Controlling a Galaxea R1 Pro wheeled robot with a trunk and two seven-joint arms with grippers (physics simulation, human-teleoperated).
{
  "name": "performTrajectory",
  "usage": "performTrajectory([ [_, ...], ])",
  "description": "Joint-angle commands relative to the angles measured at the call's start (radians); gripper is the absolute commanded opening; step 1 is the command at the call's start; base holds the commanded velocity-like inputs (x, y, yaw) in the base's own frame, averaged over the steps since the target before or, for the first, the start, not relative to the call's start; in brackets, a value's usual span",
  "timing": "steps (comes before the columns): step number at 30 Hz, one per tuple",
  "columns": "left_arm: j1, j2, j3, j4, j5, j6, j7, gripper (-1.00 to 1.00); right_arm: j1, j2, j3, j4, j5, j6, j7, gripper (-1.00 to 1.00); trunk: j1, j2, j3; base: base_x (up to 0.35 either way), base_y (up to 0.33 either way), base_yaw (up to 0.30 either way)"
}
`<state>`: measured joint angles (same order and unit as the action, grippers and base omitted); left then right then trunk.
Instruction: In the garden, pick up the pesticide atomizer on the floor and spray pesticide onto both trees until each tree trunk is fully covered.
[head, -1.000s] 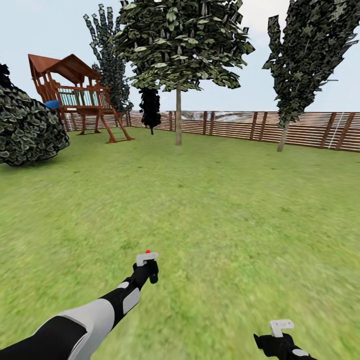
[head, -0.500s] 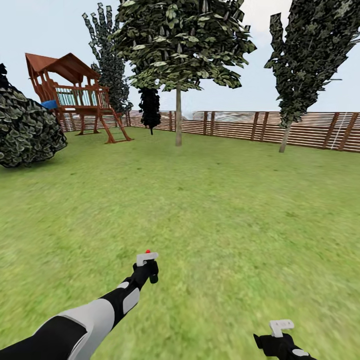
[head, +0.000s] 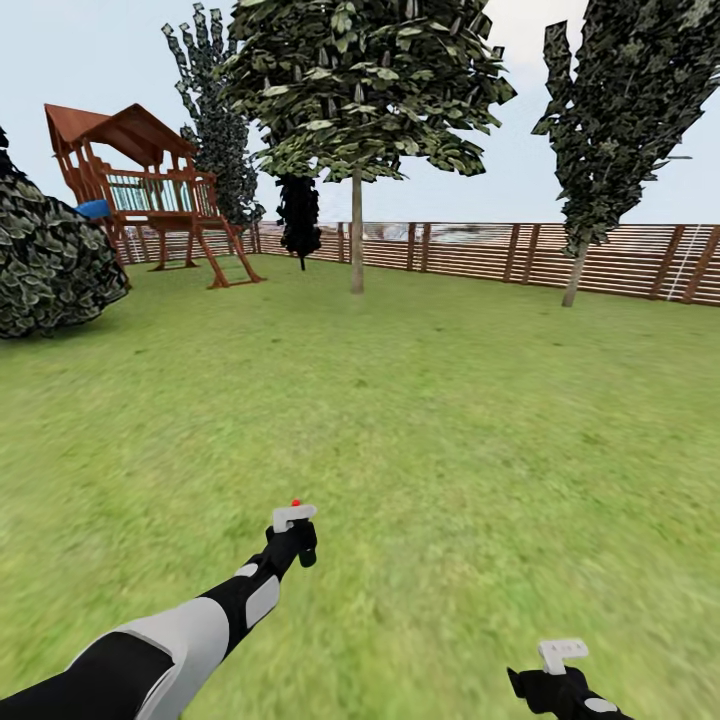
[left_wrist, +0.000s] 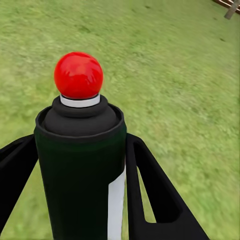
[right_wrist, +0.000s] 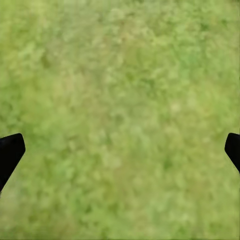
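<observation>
2 claws (head: 293, 530) (head: 562, 668), 1 atomizer (left_wrist: 80, 165), 1 play tower (head: 140, 190), 1 fence (head: 480, 252), 1 broad-canopy tree (head: 356, 235).

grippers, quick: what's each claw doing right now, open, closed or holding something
Left claw: closed on the pesticide atomizer, red dot on top.
Right claw: open, nothing between its fingers, only lawn beyond.

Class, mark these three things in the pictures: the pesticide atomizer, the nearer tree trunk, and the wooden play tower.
pesticide atomizer (left_wrist: 80, 170): left wrist view, on its dark body between the gripper fingers.
tree trunk (head: 356, 235): head view, midway up the bare column.
wooden play tower (head: 150, 195): head view, on its railed platform.
</observation>
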<state>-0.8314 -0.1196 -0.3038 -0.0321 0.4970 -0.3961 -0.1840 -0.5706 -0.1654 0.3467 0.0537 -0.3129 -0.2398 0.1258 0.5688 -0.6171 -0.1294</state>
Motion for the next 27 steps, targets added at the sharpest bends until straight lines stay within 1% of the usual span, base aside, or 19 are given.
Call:
performTrajectory([
  [1,0.0,0.0,0.0,0.0,0.0,0.0,0.0,-1.0,0.0,0.0,0.0,0.0,0.0,0.0,0.0,1.0,0.0,0.0,0.0,0.35,0.0,0.0],
  [5,0.0,0.0,0.001,0.0,0.0,-0.001,0.0,-1.0,0.0,0.002,0.001,-0.003,0.0,-0.001,0.0,1.0,0.0,0.0,0.0,0.35,0.0,0.0],
  [9,0.0,0.0,0.001,0.0,0.0,-0.001,0.0,-1.0,0.0,0.018,0.001,-0.003,0.001,-0.001,0.0,1.0,0.0,0.0,0.0,0.35,0.0,0.0],
  [12,0.0,0.0,0.0,0.0,0.0,-0.001,0.0,-1.0,0.001,0.023,0.001,-0.001,0.029,-0.001,0.0,1.0,0.0,0.0,0.0,0.35,0.0,0.0],
  [15,0.0,0.0,0.001,-0.001,0.0,-0.002,0.0,-1.0,0.014,0.025,0.001,0.0,0.046,-0.001,0.0,1.0,0.0,0.0,0.0,0.35,0.0,0.0],
  [27,0.0,0.0,0.002,-0.002,0.001,-0.003,0.0,-1.0,0.024,0.026,0.001,0.0,0.051,-0.001,0.0,1.0,0.0,0.0,0.0,0.35,0.0,0.0],
])
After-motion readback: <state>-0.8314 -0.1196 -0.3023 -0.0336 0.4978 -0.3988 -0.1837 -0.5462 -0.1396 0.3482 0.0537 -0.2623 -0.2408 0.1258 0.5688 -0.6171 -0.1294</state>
